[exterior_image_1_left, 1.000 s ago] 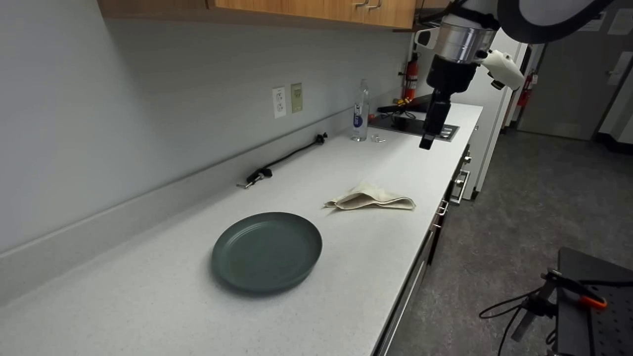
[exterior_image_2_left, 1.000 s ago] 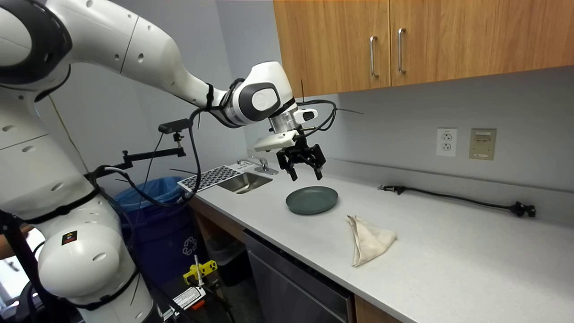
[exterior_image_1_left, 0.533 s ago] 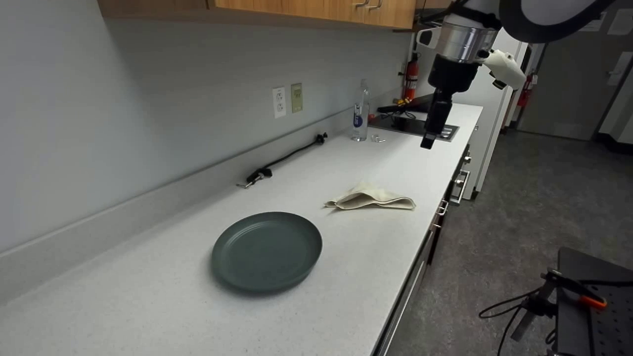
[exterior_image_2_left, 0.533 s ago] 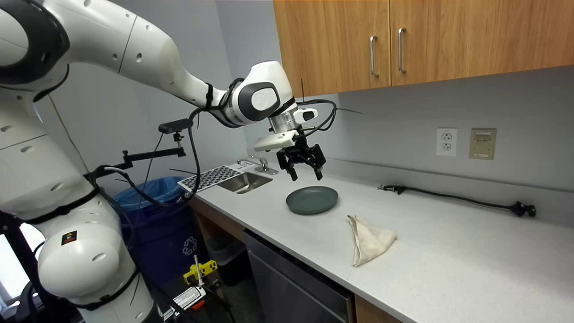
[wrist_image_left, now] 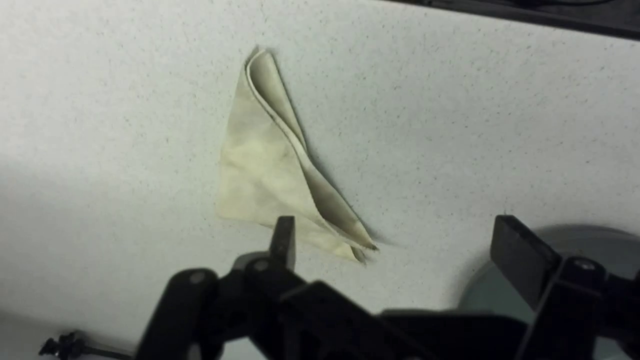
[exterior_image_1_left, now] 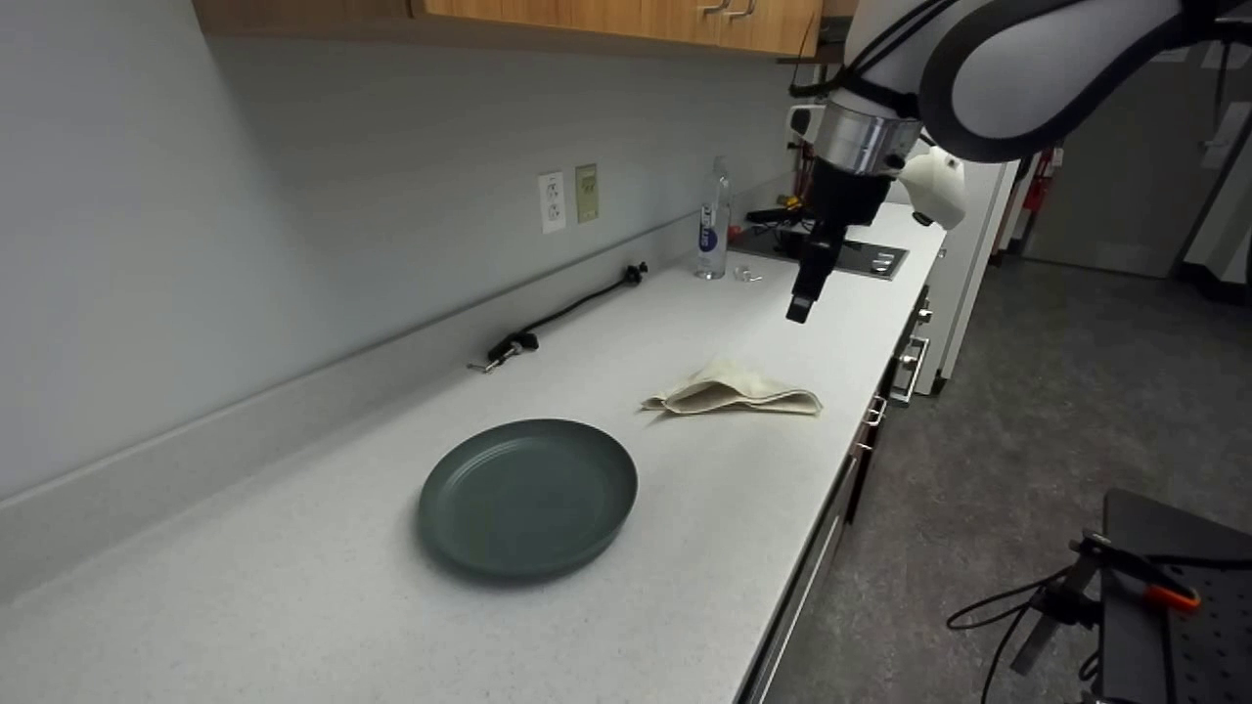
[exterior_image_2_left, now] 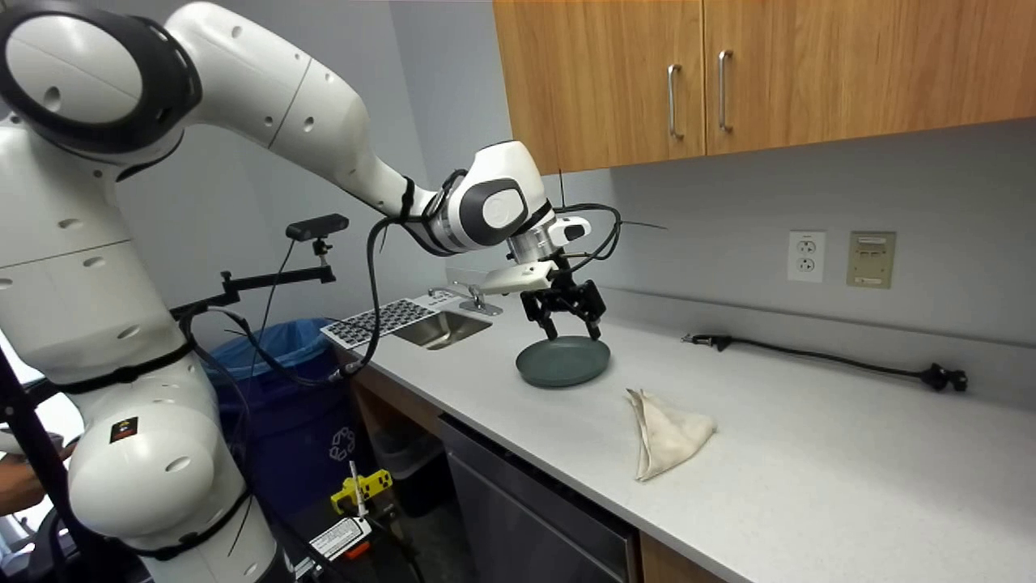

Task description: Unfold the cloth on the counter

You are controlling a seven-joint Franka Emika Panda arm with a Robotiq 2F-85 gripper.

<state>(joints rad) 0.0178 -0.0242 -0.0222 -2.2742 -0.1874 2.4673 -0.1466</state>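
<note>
claw (wrist_image_left: 394,232) spread wide, empty, above table (exterior_image_2_left: 817,461); cloth (wrist_image_left: 262,165) folded. risk: pinching every layer at once could lift it still folded.

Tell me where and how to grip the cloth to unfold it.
Probably pinch the cloth by its raised upper edge, bringing the gripper down from the plate side: the cloth gapes that way, this edge standing clear of the layer below.
</note>
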